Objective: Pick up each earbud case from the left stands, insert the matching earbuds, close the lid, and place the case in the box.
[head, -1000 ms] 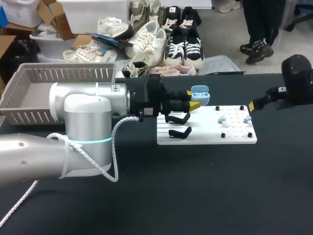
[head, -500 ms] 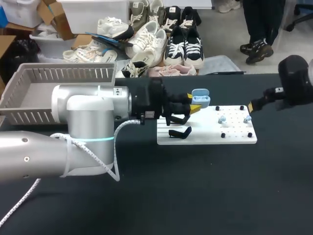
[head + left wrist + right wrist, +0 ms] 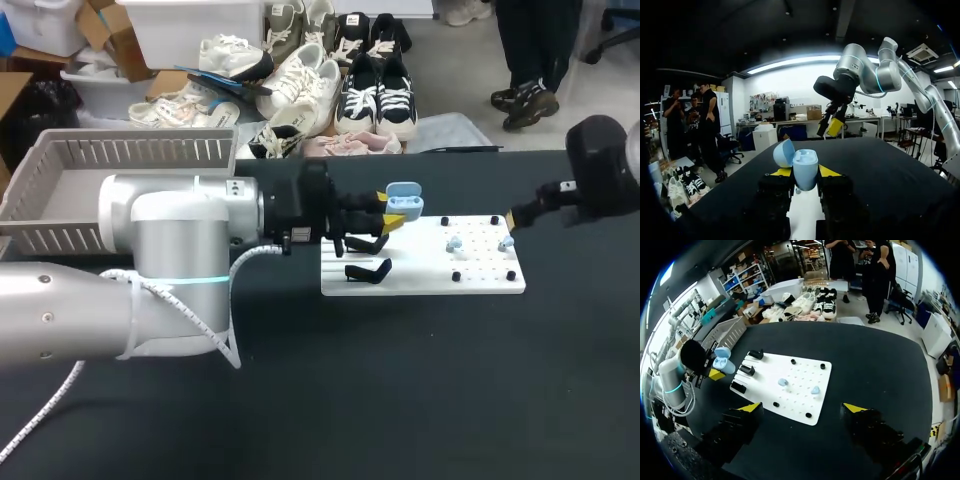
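My left gripper (image 3: 393, 208) is clamped on the pale blue, rounded plastic earbud case (image 3: 805, 167). Its lid (image 3: 784, 152) is hinged open. The case hangs above the left end of the white perforated board (image 3: 420, 282), over the black stands (image 3: 367, 270). My right gripper (image 3: 802, 408) is spread wide and empty off the board's right end. The two pale blue earbuds (image 3: 783, 382) lie on the board's right half. I judge the earbud pick comes next. I should hold the case level with its cavity facing up, then bring the right fingers straight down on the nearer bud and close gently so it does not skid across the board.
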